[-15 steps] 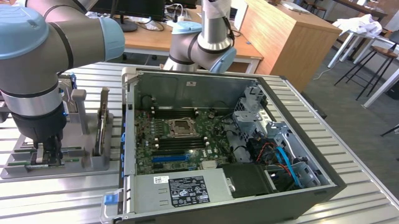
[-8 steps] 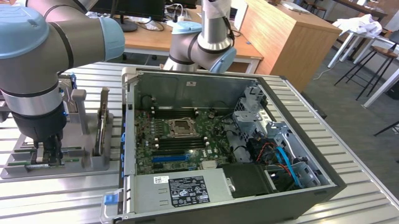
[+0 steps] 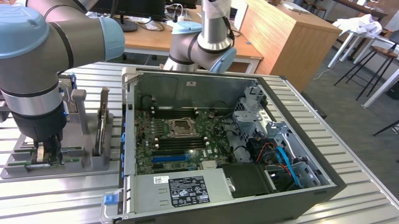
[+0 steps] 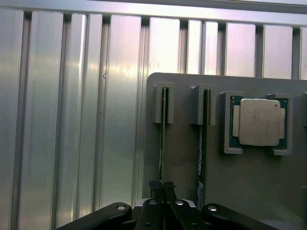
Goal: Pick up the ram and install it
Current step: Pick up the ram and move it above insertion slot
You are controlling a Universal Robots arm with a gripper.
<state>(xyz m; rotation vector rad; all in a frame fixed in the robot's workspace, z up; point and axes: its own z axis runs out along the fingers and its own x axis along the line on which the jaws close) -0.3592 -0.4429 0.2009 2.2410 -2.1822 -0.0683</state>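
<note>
Jaws pinched on ram (image 4: 163,134), standing in grey holder (image 4: 182,158), beside second stick

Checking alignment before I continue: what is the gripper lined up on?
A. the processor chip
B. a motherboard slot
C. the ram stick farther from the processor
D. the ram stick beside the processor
C: in the wrist view the gripper sits over the ram stick farther from the processor chip.

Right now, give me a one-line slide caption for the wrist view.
Gripper pinching the ram on edge in its grey holder, a second stick and the processor chip alongside.
</note>
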